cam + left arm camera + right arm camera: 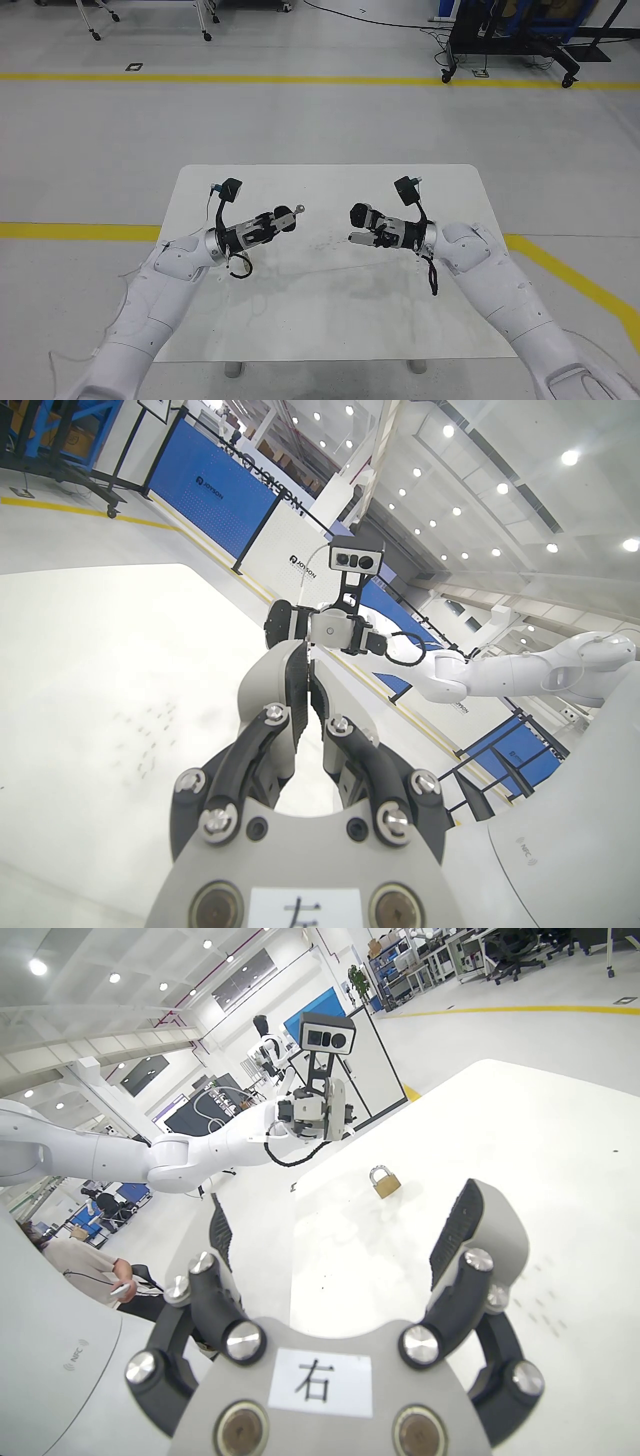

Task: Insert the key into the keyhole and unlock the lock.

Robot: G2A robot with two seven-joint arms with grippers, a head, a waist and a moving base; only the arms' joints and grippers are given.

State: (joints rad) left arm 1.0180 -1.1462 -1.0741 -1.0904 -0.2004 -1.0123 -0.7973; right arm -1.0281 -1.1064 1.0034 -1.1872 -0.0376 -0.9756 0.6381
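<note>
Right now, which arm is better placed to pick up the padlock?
Right. The right gripper has open, empty fingers facing the padlock on the table; the left gripper is shut on what looks like the key.

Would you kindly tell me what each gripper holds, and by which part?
Left gripper pinches what looks like the key, one end poking out; the gripped part is hidden. Right gripper is open, empty.

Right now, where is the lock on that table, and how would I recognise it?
Find the white table, then look at the part of it just beyond the open right gripper. The padlock lies there by itself. It is a small brass-coloured block with a silver shackle loop, unlike the faint dark specks scattered over the tabletop.
</note>
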